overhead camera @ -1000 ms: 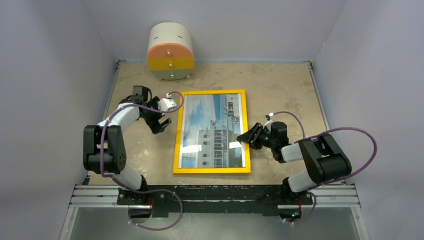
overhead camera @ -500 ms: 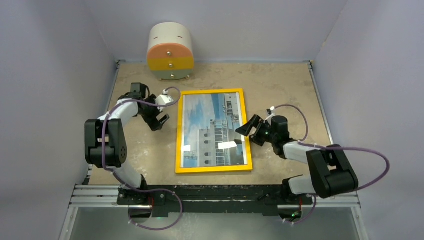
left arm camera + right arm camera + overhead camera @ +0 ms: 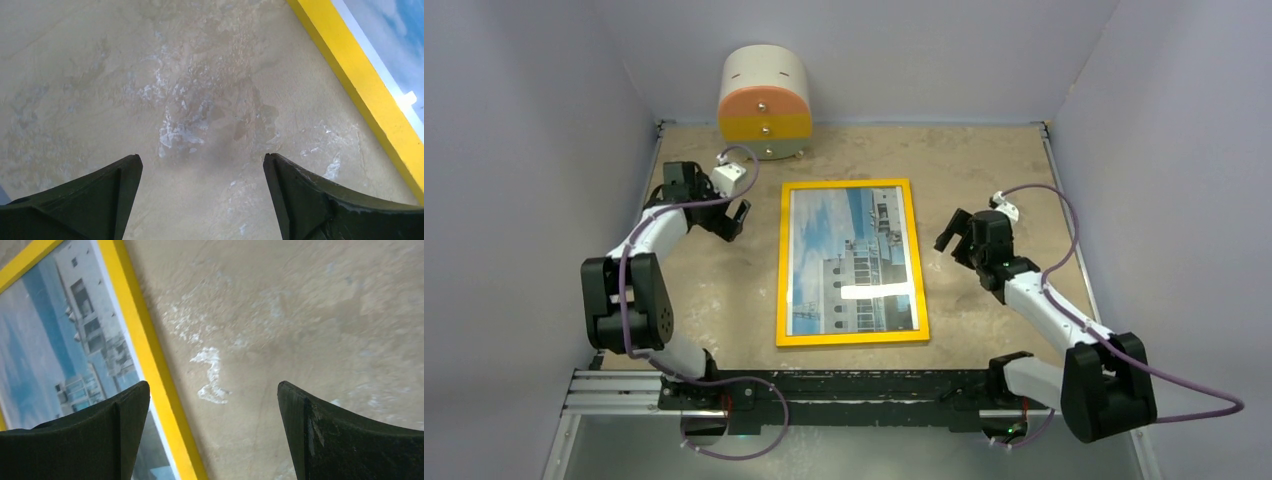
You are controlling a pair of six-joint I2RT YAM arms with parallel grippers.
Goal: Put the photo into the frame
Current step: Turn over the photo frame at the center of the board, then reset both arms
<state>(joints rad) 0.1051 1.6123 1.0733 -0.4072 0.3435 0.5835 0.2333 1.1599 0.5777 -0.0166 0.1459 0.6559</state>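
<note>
The frame point(image 3: 784, 265), bright yellow, lies flat in the middle of the table. The photo point(image 3: 854, 260) of blue sky and a white building lies inside it, face up. My left gripper point(image 3: 736, 218) is open over bare table, left of the frame's far left corner. In the left wrist view, the left gripper point(image 3: 201, 157) holds nothing, and the frame point(image 3: 370, 95) and photo point(image 3: 395, 30) run along the right. My right gripper point(image 3: 951, 232) is open, just right of the frame. In the right wrist view, the right gripper point(image 3: 213, 384) is empty, with the frame point(image 3: 150, 360) and photo point(image 3: 55, 340) at left.
A round white cabinet point(image 3: 764, 103) with orange, yellow and grey drawer fronts stands at the back, left of centre. Grey walls close in the table on three sides. A metal rail point(image 3: 854, 392) with the arm bases runs along the near edge.
My right gripper has opened and drawn back to the right and farther from the frame's right edge. My left gripper has moved away toward the far left. The frame has settled flat.
</note>
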